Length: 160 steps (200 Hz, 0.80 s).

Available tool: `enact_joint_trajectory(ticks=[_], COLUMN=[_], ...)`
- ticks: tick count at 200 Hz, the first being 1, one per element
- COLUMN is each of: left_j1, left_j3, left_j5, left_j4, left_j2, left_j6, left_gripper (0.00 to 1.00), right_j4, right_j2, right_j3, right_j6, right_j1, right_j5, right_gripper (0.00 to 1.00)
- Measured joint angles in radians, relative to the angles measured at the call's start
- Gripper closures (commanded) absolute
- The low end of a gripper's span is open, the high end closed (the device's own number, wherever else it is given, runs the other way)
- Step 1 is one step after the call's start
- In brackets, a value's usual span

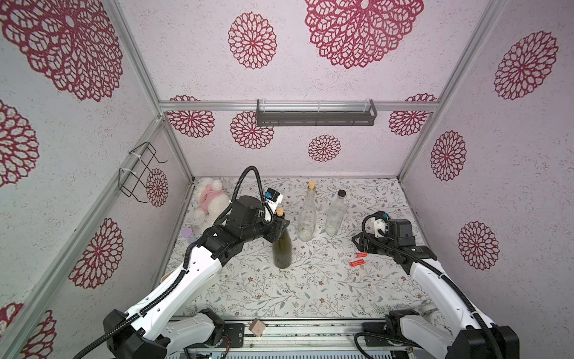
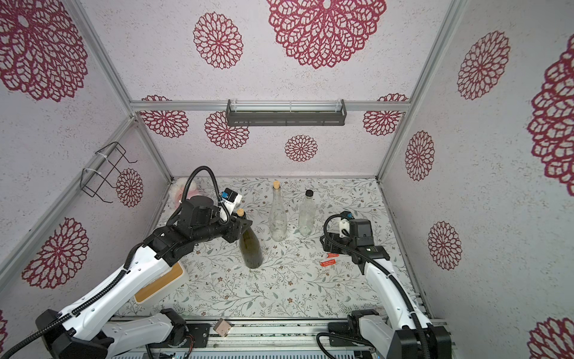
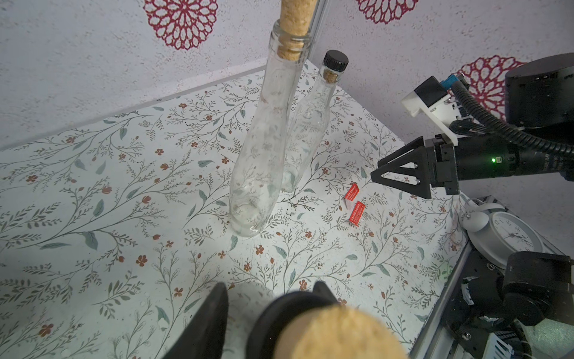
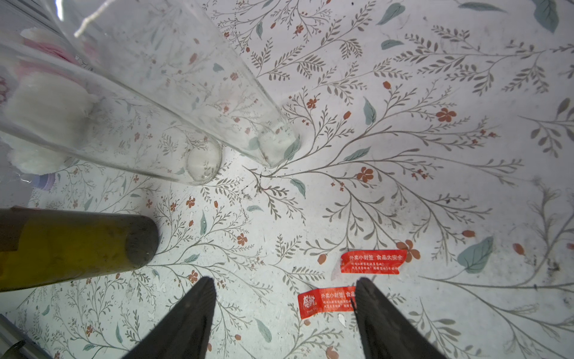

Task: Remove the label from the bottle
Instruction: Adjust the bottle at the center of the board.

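cork-stoppered dark green glass bottle [image 1: 282, 251] stands on floral tabletop [image 1: 310, 289].

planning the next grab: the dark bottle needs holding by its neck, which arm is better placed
Left. The left fingers straddle the neck of the dark bottle just below its cork, so only closing seems left. The right fingers are open and off to the side, low over two red strips.

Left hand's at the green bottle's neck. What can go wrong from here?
1. The left hand brackets the green bottle high up, just below its cork, so an off-centre squeeze or sideways pull may tip it.
2. The corked clear bottle and capped clear bottle stand nearby; a fall could knock them over.
3. The open right hand steadies nothing.
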Motion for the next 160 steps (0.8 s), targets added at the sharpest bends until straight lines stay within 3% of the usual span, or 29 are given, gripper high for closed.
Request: enact_joint_trajectory(ticks=[103,160], left_j1=[0.005,-0.01], left_j3=[0.0,0.039], left_j5=[-0.05,-0.204], left_j4=[0.02,-0.069], left_j2=[0.011,0.004], left_j6=[0.007,-0.07], left_gripper=[0.82,0.86], right_j4=[-0.002,-0.009], right_j2=[-0.021,-0.027], right_j3=[0.0,0.005], right_j6=[-0.001,0.0], right_j1=[0.0,0.006], right_j5=[0.0,-0.002], right_gripper=[0.26,0.26])
